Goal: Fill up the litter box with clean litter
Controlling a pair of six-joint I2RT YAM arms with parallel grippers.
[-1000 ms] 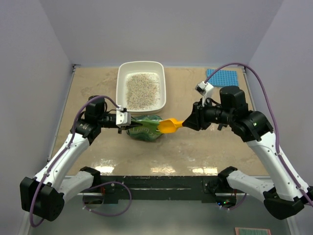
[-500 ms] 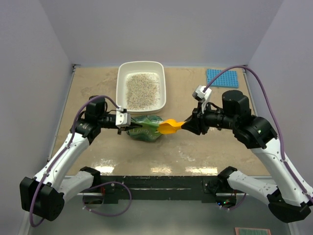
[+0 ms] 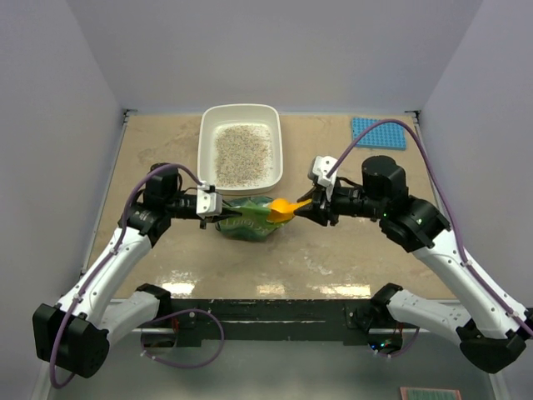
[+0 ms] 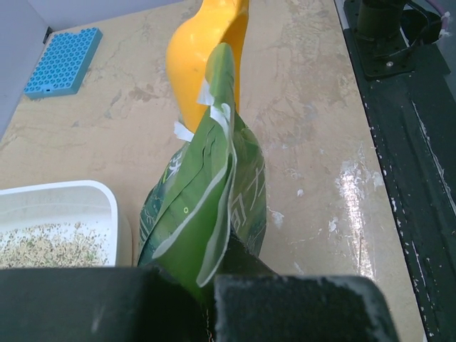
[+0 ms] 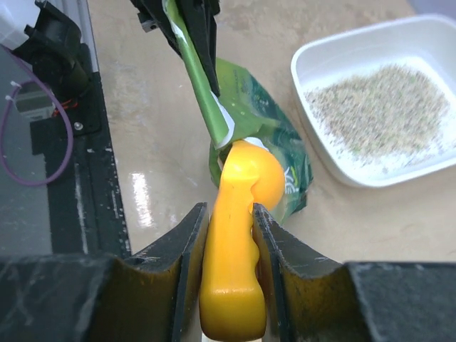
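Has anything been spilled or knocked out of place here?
A few pale specks lie scattered on the table beside the bag, and more on the black rail; they look like spilled grains. Nothing else stands out.

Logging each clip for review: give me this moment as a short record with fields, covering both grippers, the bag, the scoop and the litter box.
left gripper: shut on the upper edge of the green bag, holding it up
right gripper: shut on the handle of the orange scoop
scoop position: bowl at the bag's mouth; contents not visible
litter box: beyond the bag, partly filled
clean litter: patch across the box's middle, white floor bare near the walls
blue mat: far right corner, apart from both arms
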